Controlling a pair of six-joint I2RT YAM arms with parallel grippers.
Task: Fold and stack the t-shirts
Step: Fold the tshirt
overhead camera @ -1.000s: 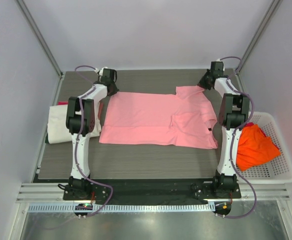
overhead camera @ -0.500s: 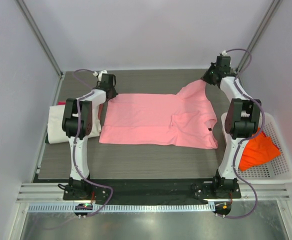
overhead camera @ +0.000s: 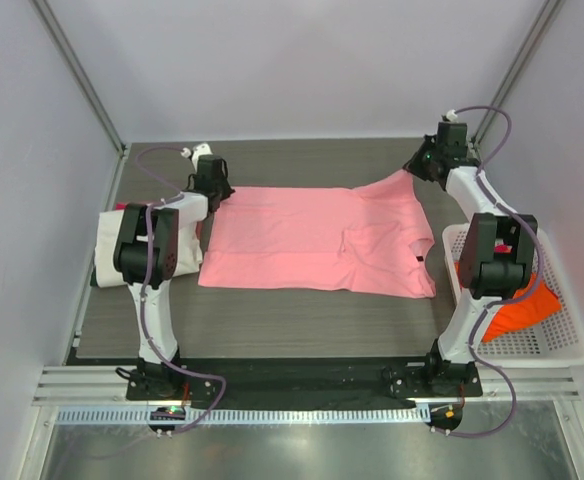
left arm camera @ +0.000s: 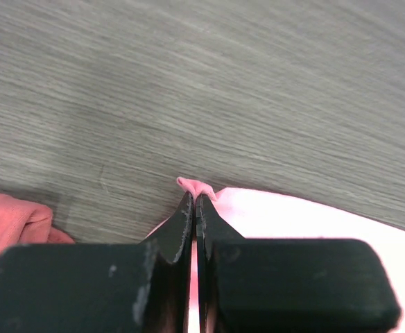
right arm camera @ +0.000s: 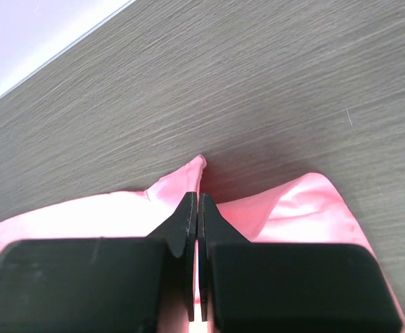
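Note:
The light pink t-shirt [overhead camera: 312, 240] lies spread across the middle of the table, with a small dark neck label near its right side. My left gripper [overhead camera: 215, 187] is shut on its far left corner; the pinched pink fabric [left arm camera: 197, 187] pokes out past the fingertips. My right gripper [overhead camera: 419, 166] is shut on its far right corner, lifted a little off the table; pink cloth [right arm camera: 182, 186] shows around the fingers. A folded cream-white shirt [overhead camera: 112, 248] lies at the left, a red one [overhead camera: 125, 206] peeking from under it. An orange shirt [overhead camera: 520, 305] lies in the basket.
A white plastic mesh basket [overhead camera: 552, 345] stands at the right edge of the table, partly behind my right arm. Grey walls and metal frame posts enclose the table's back and sides. Bare dark wood table [overhead camera: 292, 320] shows in front of the pink shirt.
My right gripper has moved up and to the right, pulling the pink shirt's far right corner up and outward. My left gripper has shifted slightly left at the far left corner.

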